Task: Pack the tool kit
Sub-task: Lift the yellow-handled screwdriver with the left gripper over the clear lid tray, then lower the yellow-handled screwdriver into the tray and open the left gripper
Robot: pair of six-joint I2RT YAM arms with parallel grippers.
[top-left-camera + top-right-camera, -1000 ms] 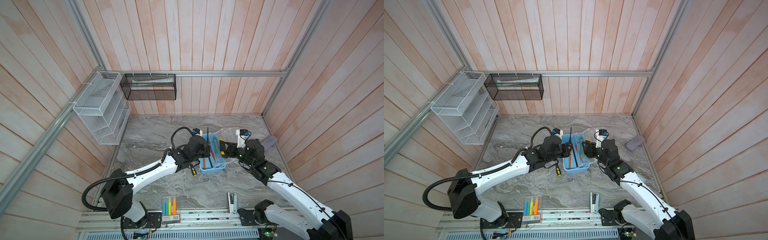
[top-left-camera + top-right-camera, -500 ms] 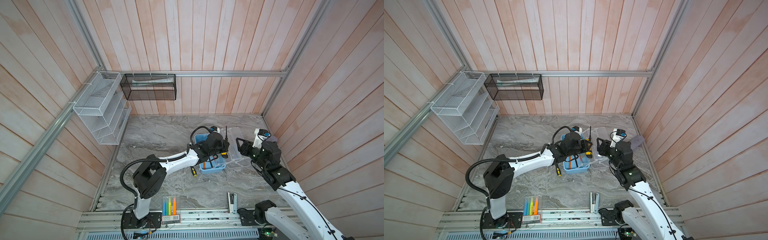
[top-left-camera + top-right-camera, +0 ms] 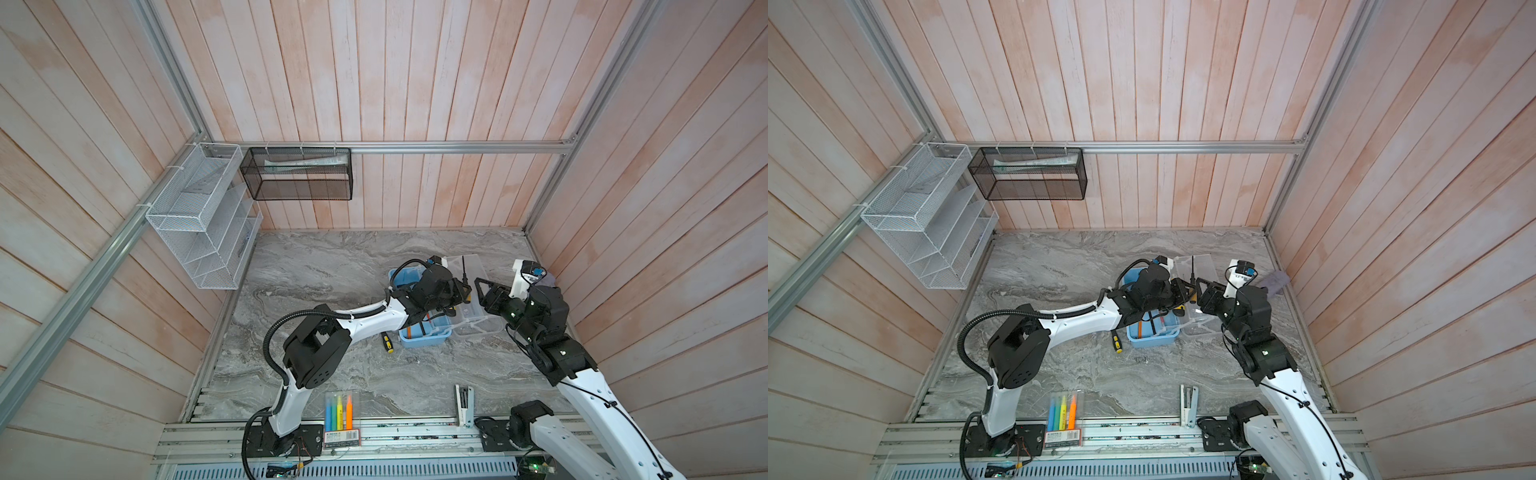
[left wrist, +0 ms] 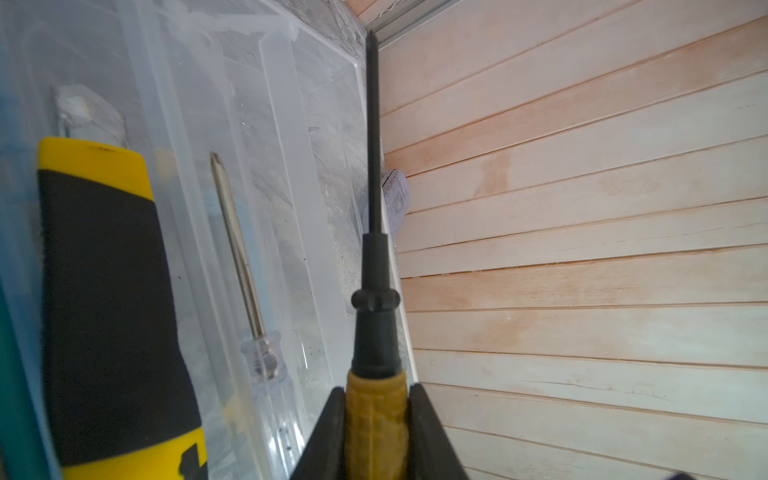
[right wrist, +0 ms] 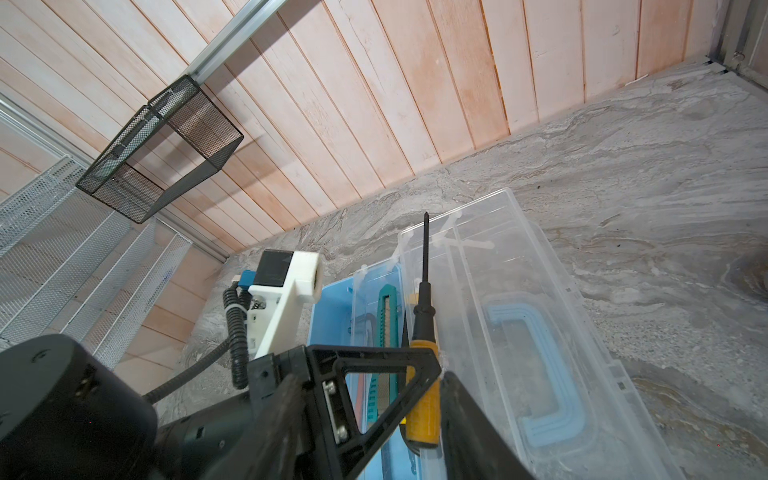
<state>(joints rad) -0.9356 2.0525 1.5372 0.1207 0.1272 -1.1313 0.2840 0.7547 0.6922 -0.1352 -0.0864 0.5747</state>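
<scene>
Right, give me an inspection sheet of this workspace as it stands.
Surface: grey marble tabletop.
Job's things: light blue tool box open, clear lid beside it; utility knife and clear-handled screwdriver on its clear plastic; yellow-black screwdriver outside, beside the box.
Clutter: highlighter pack, white stapler at the near edge.
Grippers: left gripper shut on yellow-handled screwdriver; right gripper open, close beside it.
Cables: black corrugated cable loops off the left arm.
Surroundings: plank walls; white mesh rack, black mesh basket.

Left hand (image 4: 376, 392) carried screwdriver (image 4: 370, 270) from over blue box (image 3: 419, 343) to clear lid (image 5: 498, 257); right hand (image 3: 483, 287) retreated rightward.
</scene>
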